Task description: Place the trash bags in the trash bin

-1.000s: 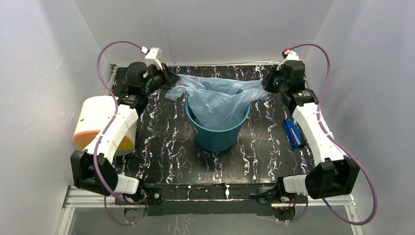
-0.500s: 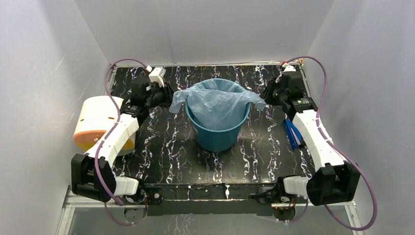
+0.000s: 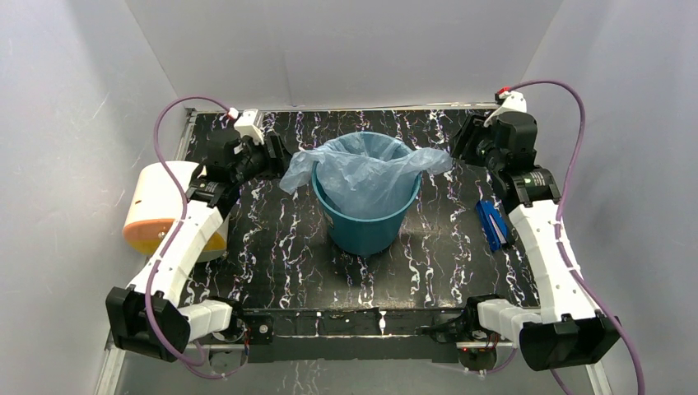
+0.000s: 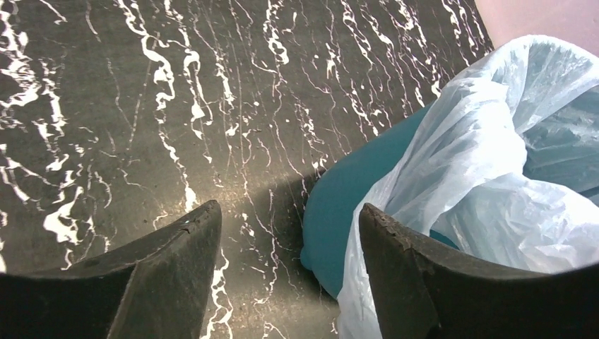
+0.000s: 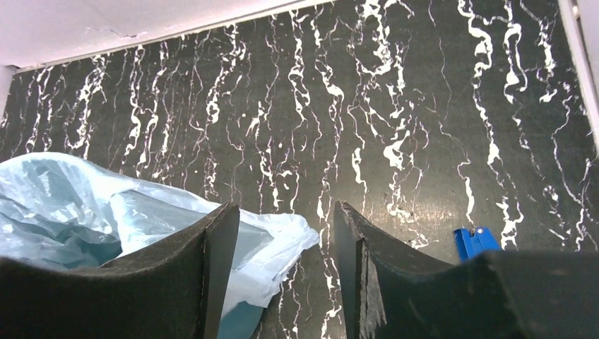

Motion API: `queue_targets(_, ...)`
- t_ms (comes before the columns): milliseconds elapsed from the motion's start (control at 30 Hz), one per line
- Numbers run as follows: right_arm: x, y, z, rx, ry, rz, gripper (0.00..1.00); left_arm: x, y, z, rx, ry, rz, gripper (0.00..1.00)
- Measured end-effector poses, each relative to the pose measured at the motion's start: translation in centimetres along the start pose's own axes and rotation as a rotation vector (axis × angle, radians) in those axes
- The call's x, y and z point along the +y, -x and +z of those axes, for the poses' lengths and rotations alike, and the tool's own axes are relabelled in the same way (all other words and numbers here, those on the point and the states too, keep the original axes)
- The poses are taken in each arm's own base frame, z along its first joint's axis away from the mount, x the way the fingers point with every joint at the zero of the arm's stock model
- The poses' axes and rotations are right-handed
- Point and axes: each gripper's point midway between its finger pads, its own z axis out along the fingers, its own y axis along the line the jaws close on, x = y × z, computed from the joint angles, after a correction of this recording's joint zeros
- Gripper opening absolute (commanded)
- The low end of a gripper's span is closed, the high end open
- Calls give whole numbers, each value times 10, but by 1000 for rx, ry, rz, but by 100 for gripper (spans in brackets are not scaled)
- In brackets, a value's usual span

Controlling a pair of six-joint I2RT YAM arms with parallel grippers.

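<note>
We see the trash bag (image 3: 362, 169) as thin, translucent light-blue plastic film, crinkled and faintly glossy where its folds catch the light. The trash bin (image 3: 368, 230) looks like smooth teal plastic, with a dull sheen on its plain wall. The table (image 3: 280, 247) has a black, marble-patterned top with white veins, smooth and slightly reflective, with fine scratches in the left wrist view. On the left gripper (image 4: 289, 233) and the right gripper (image 5: 286, 226), we find the fingers (image 4: 169, 268) matt black and rough-grained, with worn, chipped edges. The arm shells (image 3: 189, 234) appear to be smooth white and black plastic. The cream cylinder (image 3: 160, 202) looks smooth and matt, and so do the pale walls (image 3: 346, 49).
</note>
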Motion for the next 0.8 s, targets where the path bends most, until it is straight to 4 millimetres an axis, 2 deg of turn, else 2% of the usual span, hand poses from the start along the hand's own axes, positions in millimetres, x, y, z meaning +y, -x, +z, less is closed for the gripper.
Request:
queue_targets(133, 4, 14, -12, -32, 12, -21, 62, 4, 7, -9, -28, 37, 2, 74)
queue_targets(233, 11, 26, -21, -65, 37, -32, 63, 11, 9, -13, -36, 84, -1, 86)
queue_targets(333, 27, 32, -33, -78, 128, -57, 64, 21, 12, -18, -57, 146, -6, 88)
queue_targets(500, 58, 30, -48, -55, 307, -87, 67, 37, 20, -34, -99, 251, -23, 93)
queue_targets(600, 69, 25, -53, -32, 381, -98, 69, 41, 27, -45, -130, 292, -33, 93)
queue_targets(800, 75, 16, -55, -7, 431, -126, 69, 26, 44, -72, -191, 255, 19, 93)
